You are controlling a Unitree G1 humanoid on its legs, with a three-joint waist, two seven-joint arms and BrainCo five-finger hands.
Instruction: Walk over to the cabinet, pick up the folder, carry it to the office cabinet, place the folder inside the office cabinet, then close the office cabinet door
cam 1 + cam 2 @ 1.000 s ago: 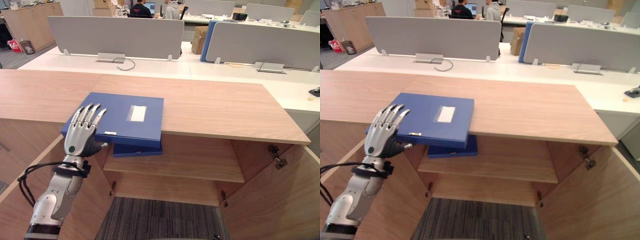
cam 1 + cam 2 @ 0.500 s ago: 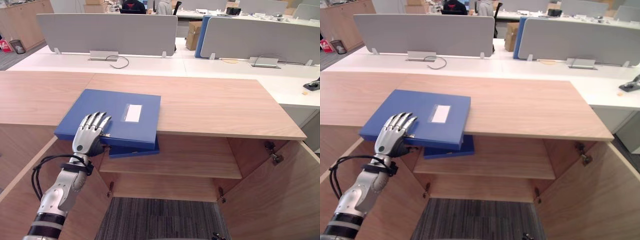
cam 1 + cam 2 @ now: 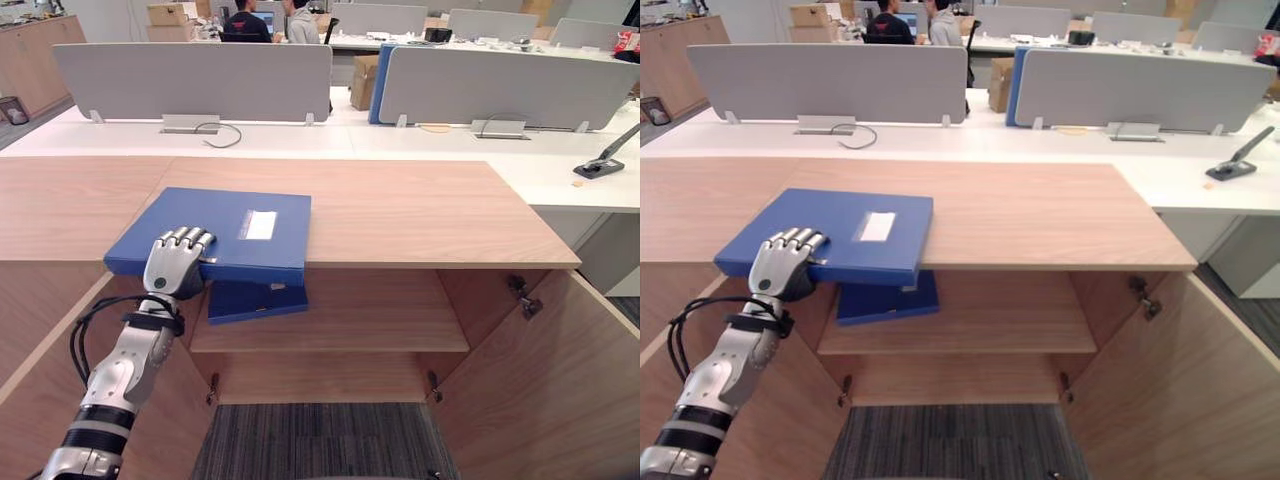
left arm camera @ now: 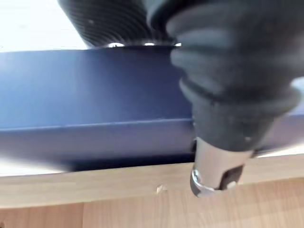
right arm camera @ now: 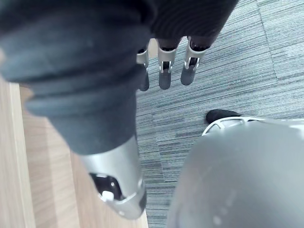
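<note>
A wooden cabinet (image 3: 420, 215) stands with its doors open, and the blue folder (image 3: 235, 235) lies flat on its top, near edge overhanging the front. Inside, a second blue folder (image 3: 255, 300) rests on the shelf (image 3: 380, 325), its back part hidden under the cabinet top. The left hand (image 3: 174, 268) curls its fingers over the top folder's near left corner, thumb pointing down in front of its near side, while the right hand (image 5: 164, 71) hangs over grey carpet (image 5: 228, 57), fingers loosely straight and empty.

Two blue folders: upper folder (image 3: 255, 232) under the fingers (image 3: 187, 238), lower folder (image 3: 255, 300) just below them. Two grey screens (image 3: 190, 80) (image 3: 495, 85) beyond, two people (image 3: 247, 22) (image 3: 298, 22).
</note>
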